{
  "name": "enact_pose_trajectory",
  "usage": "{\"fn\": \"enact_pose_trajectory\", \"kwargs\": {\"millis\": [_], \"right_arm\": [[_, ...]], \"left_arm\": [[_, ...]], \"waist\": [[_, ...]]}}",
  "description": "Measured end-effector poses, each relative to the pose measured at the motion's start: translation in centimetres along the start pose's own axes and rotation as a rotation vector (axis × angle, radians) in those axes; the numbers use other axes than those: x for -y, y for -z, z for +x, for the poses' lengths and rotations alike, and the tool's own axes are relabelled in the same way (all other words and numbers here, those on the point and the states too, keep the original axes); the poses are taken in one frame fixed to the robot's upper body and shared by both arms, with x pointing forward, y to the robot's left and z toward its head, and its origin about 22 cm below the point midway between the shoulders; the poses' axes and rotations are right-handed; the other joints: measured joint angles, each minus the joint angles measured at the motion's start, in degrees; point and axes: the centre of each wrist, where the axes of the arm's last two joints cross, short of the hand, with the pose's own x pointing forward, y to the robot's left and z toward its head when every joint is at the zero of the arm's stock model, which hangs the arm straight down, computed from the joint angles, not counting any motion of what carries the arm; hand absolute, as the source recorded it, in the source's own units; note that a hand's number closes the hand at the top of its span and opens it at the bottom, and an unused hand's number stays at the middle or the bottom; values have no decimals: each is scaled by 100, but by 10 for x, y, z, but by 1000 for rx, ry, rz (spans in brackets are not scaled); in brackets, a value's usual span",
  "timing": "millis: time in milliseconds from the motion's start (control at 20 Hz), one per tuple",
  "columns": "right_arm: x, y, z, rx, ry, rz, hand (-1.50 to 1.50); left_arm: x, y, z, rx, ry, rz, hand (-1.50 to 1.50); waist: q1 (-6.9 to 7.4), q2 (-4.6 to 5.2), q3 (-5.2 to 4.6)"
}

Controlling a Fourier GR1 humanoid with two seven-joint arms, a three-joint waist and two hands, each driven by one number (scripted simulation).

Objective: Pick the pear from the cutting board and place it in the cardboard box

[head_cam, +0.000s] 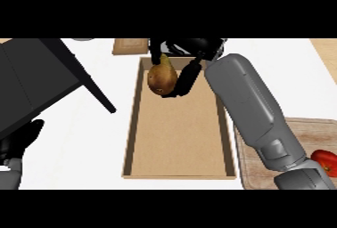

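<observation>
Right hand (191,46) pinches the pear (161,76) between curled fingers, so the fruit hangs just below it, over the far end of the box (135,129); release would drop it inside; board (260,173) lies to the right; left hand (23,138) rests, relaxed.

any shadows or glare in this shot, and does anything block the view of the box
Head view: flat, even light with no glare; the cardboard box shows darker shading along its inner left wall. The right forearm overlaps the box's right wall, and the right hand holds the pear over its far end.
</observation>
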Motion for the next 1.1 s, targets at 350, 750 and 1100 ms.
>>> {"fn": "enact_pose_trajectory", "kwargs": {"millis": [350, 750, 1100], "right_arm": [[-45, 24, 7, -68, -41, 17, 150], [-80, 26, -8, -234, 41, 59, -150], [-90, 25, -13, -177, 134, 0, -150]], "left_arm": [[12, 3, 3, 16, -4, -7, 0], [13, 11, 10, 28, 0, -30, 0], [16, 10, 9, 40, -3, -30, 0]], "waist": [[104, 26, 5], [252, 61, -6], [258, 70, 9]]}}
